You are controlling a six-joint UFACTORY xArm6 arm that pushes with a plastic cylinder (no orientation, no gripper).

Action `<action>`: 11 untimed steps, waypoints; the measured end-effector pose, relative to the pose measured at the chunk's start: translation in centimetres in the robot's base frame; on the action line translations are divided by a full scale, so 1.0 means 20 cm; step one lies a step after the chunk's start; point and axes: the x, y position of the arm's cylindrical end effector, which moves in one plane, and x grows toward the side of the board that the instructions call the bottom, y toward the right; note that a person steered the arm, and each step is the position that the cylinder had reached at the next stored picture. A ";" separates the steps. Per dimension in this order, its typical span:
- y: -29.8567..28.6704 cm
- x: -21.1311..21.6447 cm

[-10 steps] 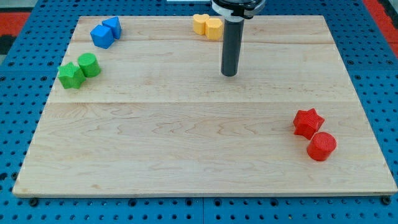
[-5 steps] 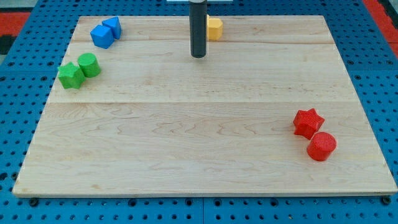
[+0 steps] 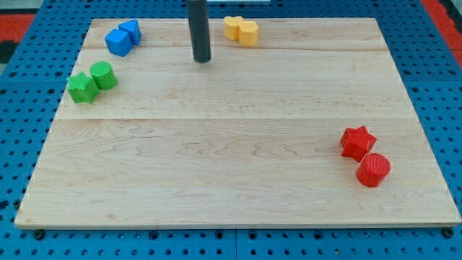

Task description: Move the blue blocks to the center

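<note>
Blocks on worktop (image 3: 238, 209): eight, in four pairs. Two blue near the top-left corner: blue cube (image 3: 118, 42) and blue triangular block (image 3: 131, 30), touching. Two green just below them at the left edge: green star block (image 3: 81, 88) and green cylinder (image 3: 103, 75). Two yellow blocks (image 3: 240, 30) at the top edge, touching, shapes unclear. Two red near the right edge, low: red star block (image 3: 357, 142) and red cylinder (image 3: 373, 170). No readable writing. No hand on this arm, just the rod; my tip (image 3: 202, 60) sits near the top edge, between blue and yellow pairs, touching neither. Centre and bottom are open.
</note>
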 end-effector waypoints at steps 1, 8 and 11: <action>-0.08 -0.28; -0.76 -0.28; 0.03 0.29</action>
